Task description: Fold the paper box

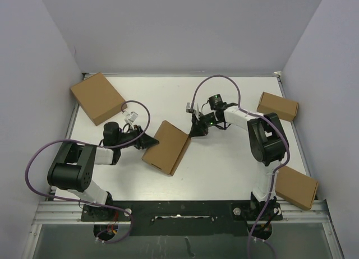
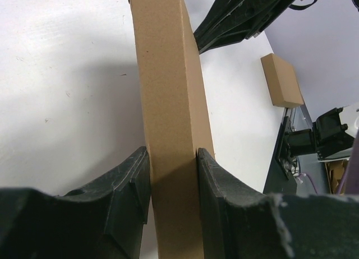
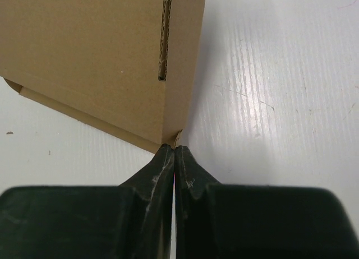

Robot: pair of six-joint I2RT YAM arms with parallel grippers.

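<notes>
Brown cardboard, your paper box (image 1: 166, 147) lies mid-frame on the bench (image 1: 224, 163), left jaws clamping its left edge, right jaws shut, tips at its upper-right corner.

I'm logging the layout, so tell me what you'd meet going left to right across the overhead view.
back-left cardboard box → left gripper → paper box → right gripper → back-right cardboard box

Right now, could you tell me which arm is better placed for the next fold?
Likely right: the right end effector, shut, touches the corner of the flat brown cardboard box beside the slit, while the left end effector clamps the opposite edge, steadying it.
</notes>
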